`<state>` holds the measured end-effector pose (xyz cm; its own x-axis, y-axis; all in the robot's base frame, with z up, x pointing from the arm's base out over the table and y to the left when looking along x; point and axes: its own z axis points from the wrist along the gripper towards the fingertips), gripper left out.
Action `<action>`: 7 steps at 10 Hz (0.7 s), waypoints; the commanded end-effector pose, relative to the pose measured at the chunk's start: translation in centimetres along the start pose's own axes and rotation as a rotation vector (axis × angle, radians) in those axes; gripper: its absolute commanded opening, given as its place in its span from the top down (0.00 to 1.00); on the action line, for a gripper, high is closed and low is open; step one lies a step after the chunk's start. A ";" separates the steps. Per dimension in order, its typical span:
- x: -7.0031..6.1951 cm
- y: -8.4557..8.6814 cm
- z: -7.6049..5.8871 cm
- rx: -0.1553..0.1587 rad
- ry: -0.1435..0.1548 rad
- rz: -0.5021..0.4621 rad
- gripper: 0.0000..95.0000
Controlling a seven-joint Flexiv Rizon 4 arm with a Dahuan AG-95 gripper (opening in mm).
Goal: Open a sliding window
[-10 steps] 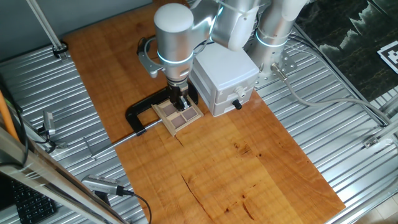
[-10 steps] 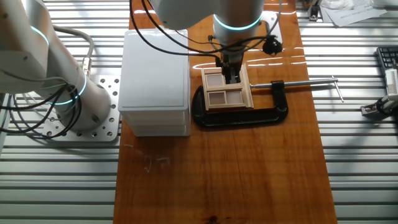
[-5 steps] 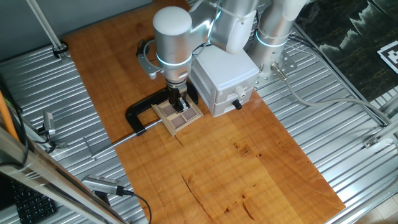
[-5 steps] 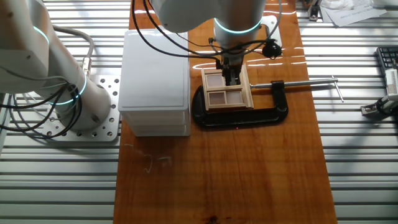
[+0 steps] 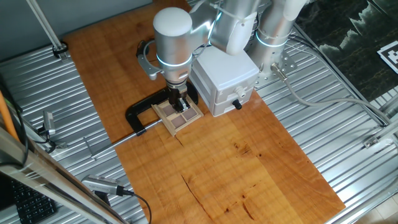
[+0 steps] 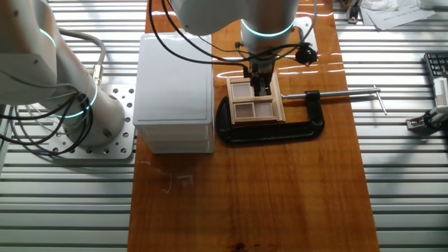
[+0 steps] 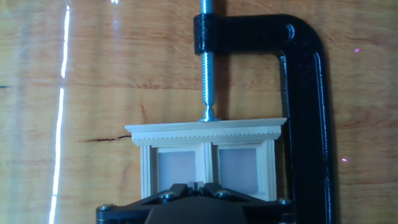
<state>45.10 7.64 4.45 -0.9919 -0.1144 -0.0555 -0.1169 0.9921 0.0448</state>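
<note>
Sliding window [image 6: 255, 101] lies flat on the wooden table [image 6: 294, 196], pinned by the black clamp [image 6: 280, 129] just beside the white box [image 6: 175, 91]. The hand [image 7: 196, 186] is down on its middle, fingers nearly together, though whether they pinch the sash bar cannot be told. This looks like the engaging step; next likely comes a steady push along the frame's track.

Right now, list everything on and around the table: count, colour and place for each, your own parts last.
Small light-wood sliding window: one, brownish panes, lying mid-table, held in the clamp.
Black metal C-clamp: one, black with silver screw, around the window.
White box with black knob: one, white, beside the window.
Orange-brown wooden tabletop: one, over ribbed metal.
Silver robot arm: one, above the window.
Hand: one, black, fingertips close together at the window's middle.
</note>
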 end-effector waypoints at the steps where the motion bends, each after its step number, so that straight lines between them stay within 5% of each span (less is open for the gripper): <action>1: 0.1 -0.1 0.1 -0.013 0.015 -0.062 1.00; 3: 0.1 -0.1 0.1 -0.018 0.056 -0.121 1.00; 7: 0.1 -0.1 0.1 -0.018 0.063 -0.131 1.00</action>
<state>45.14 7.57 4.22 -0.9686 -0.2487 0.0024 -0.2481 0.9669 0.0601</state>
